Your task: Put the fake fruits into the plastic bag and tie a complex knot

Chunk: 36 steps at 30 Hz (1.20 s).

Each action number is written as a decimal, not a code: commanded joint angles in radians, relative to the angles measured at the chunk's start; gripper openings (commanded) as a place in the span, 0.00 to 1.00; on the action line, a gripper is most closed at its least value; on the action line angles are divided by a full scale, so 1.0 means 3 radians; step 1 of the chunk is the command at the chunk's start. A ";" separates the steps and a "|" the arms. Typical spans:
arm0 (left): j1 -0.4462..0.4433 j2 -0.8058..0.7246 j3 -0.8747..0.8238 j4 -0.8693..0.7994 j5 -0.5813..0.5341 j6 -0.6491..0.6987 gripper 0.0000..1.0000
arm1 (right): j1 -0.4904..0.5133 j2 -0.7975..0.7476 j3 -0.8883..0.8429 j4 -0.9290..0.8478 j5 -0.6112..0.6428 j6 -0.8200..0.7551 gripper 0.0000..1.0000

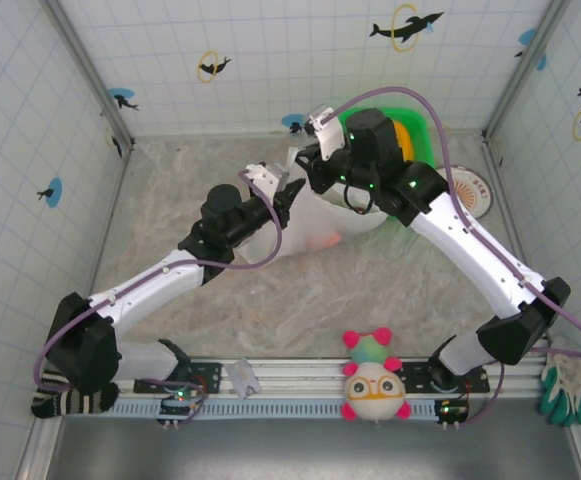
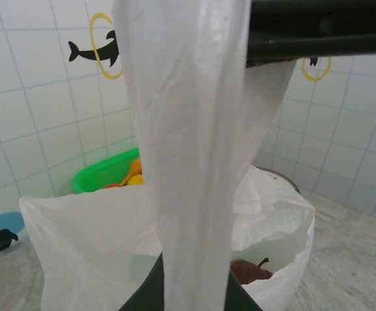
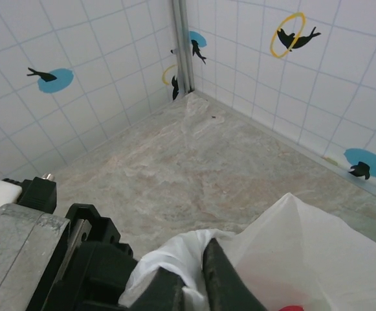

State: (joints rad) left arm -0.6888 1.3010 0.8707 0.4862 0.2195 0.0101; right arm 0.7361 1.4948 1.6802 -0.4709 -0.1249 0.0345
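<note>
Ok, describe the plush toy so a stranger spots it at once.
Find the metal rail running along the near edge of the scene. Just left of the right arm's base sits the plush toy, a round cream ball with pink knobs and orange glasses. The green glove further right is flat and faceless.

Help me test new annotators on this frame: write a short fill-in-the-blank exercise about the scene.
1. Behind the plastic bag, whose handle strap rises through the left wrist view, stands a ____ basket.
2. The fold pinched between the fingers of the right gripper belongs to the plastic ____.
3. Inside the open bag lies a dark reddish fruit with a small ____.
4. The plush toy on the near rail wears ____.

Missing words: green; bag; stem; glasses.
</note>
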 commanded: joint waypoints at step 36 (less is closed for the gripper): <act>0.0189 -0.0127 0.0186 -0.0386 0.0268 -0.0150 0.00 | -0.1465 0.0205 -0.0556 -0.0986 -0.1592 -0.0696 0.57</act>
State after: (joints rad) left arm -0.6422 1.2987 0.8867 0.3885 0.2874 -0.0269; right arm 0.2844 1.5608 1.4750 -0.7742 -0.5426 -0.1833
